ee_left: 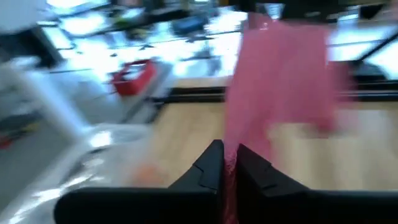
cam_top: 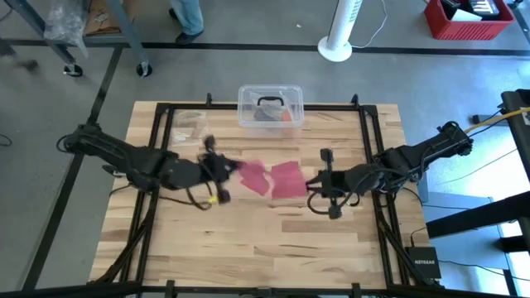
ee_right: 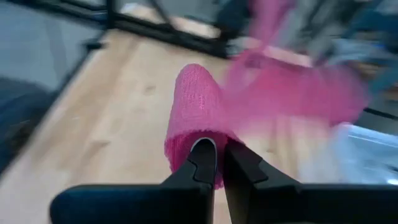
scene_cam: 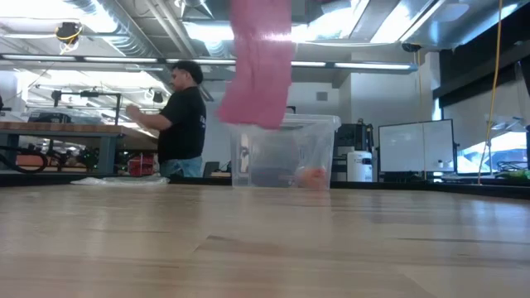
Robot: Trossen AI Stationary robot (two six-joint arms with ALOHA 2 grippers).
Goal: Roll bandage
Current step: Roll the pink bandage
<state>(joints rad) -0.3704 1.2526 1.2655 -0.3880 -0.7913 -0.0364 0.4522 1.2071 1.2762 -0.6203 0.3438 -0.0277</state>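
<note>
The pink-red bandage (cam_top: 269,177) is held up over the middle of the table between my two grippers. In the low view it (scene_cam: 261,66) hangs down from the top of the picture, its lower edge clear of the tabletop. My left gripper (cam_top: 225,170) is shut on its left end, also seen in the left wrist view (ee_left: 227,158). My right gripper (cam_top: 313,184) is shut on its right end, also seen in the right wrist view (ee_right: 219,152), where the fabric curls into a loop (ee_right: 194,102). My left gripper pinches the bandage's left end (ee_left: 232,155) between its two fingers, coming level from the table's left. The strip runs away from the fingertips toward the right arm, lifted clear of the table. My right gripper pinches the bandage's right end (ee_right: 214,134) between its two fingers, coming at a downward slant from the table's right. Beyond the fingertips the fabric curls over into a tube-like fold, so more than one layer may be held. It is lifted clear of the table.
A clear plastic box with a black handle (cam_top: 270,106) stands at the table's far edge; it also shows in the low view (scene_cam: 286,153). A small clear plastic bag (cam_top: 190,122) lies to its left. A person (scene_cam: 184,120) stands in the room behind.
</note>
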